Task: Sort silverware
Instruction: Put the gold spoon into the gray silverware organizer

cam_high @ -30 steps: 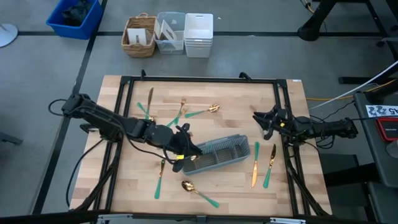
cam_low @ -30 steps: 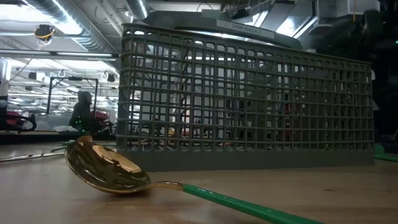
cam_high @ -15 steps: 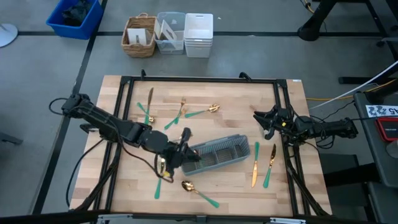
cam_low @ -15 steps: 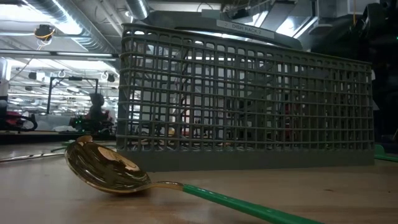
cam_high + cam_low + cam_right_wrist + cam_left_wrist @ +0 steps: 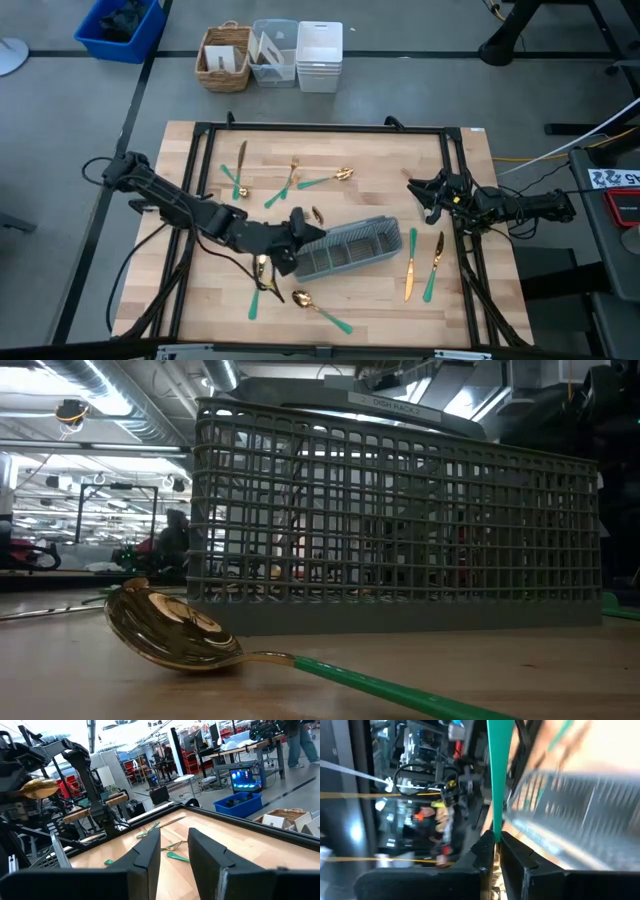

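Only one bit of writing can be read: a raised line on the rim of the grey caddy (image 5: 400,510), seen in the low view, that seems to say "DISH RACK 2", though the last character is small and unsure. The caddy (image 5: 350,250) lies tilted near the middle of the wooden surface (image 5: 330,140).

Silverware is scattered around it. A knife (image 5: 240,165), a fork (image 5: 288,180) and a spoon (image 5: 328,179) lie toward the far edge. Two pieces lie side by side (image 5: 420,265) on the right, just beside the caddy's end. A spoon (image 5: 318,310) rests at the near edge; in the low view its gold bowl (image 5: 170,625) fills the foreground and partly blocks the caddy's base. Another piece (image 5: 256,290) lies under the left arm.

The left gripper (image 5: 290,245) sits at the caddy's left end, its jaws pinching a teal handle (image 5: 499,775) that stands straight out between the fingers (image 5: 520,860); which kind of utensil it is cannot be told. The right gripper (image 5: 425,192) waits at the right edge with jaws spread and nothing between them (image 5: 175,852).

Beyond the surface stand a wicker basket (image 5: 224,58), a clear bin (image 5: 273,52), a white bin (image 5: 319,55) and a blue bin (image 5: 120,28). A black frame (image 5: 320,128) borders the surface.
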`<state>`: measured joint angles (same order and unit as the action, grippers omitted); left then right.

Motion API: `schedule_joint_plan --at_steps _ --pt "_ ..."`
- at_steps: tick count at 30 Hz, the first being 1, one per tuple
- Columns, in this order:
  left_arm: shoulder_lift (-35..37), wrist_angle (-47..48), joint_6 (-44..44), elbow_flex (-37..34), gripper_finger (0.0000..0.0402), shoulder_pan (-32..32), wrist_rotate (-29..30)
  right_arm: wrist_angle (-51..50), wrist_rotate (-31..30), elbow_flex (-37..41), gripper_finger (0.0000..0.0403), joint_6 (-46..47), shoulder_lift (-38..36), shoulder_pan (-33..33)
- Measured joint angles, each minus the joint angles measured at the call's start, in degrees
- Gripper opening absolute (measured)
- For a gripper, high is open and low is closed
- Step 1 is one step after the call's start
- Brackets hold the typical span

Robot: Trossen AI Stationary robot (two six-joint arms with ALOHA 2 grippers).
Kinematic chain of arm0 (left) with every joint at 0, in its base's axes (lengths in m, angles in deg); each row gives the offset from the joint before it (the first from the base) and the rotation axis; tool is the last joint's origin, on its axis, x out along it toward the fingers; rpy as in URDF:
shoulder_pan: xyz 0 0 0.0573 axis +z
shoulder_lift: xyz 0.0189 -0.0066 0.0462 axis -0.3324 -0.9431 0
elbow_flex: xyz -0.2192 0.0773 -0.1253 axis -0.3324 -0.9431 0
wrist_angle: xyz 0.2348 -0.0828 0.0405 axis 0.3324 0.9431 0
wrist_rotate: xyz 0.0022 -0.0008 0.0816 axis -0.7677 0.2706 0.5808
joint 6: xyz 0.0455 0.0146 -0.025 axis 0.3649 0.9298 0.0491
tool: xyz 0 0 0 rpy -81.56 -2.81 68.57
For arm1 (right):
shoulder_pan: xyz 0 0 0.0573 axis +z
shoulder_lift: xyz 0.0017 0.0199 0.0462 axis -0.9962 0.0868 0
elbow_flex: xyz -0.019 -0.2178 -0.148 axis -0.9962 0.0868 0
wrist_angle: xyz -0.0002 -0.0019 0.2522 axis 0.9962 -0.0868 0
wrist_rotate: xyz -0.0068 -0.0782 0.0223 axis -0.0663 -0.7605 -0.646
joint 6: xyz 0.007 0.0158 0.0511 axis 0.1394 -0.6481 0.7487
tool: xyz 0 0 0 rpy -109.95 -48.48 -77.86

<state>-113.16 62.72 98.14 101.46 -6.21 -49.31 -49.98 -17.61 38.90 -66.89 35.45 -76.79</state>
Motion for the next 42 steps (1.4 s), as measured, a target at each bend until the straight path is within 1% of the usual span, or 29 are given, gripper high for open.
schedule_joint_plan --at_steps 4,7,9,12,17,22,29,35,42 --pt "-3.69 -0.13 15.08 0.00 0.0019 0.00 5.70 -0.11 0.00 0.00 0.0101 0.00 0.00 0.00" --pt "-6.46 -0.16 24.13 -0.02 0.0019 -0.08 9.47 -0.30 -0.04 0.00 0.0101 0.00 0.00 0.00" --pt "-7.68 -0.82 27.67 -0.02 0.0019 -0.20 11.33 -0.30 -0.08 -0.02 0.0101 0.00 0.00 0.00" --pt "-8.81 -3.76 30.19 -0.02 0.0019 -0.22 13.07 -0.31 -0.09 -0.02 0.0101 0.00 0.00 0.00" --pt "-9.03 -4.97 37.82 -0.02 0.0019 -0.61 13.49 -0.45 -0.15 -0.02 0.0101 0.01 0.00 0.00" --pt "-9.05 -4.43 38.10 -0.02 0.0019 -0.98 13.47 -0.69 -0.21 -0.02 0.0101 0.02 0.00 0.00" --pt "-10.50 -4.63 41.01 -0.04 0.0019 -1.03 13.42 -0.68 -0.22 -0.02 0.0101 0.02 0.00 0.00" --pt "-11.71 -4.14 46.56 -0.20 0.0019 -0.87 13.39 -0.68 -0.24 -0.02 0.0101 0.02 0.00 0.00" --pt "-11.59 -4.24 50.37 -0.17 0.0019 -0.87 13.00 -0.69 -0.22 -0.02 0.0101 0.02 0.00 0.00"
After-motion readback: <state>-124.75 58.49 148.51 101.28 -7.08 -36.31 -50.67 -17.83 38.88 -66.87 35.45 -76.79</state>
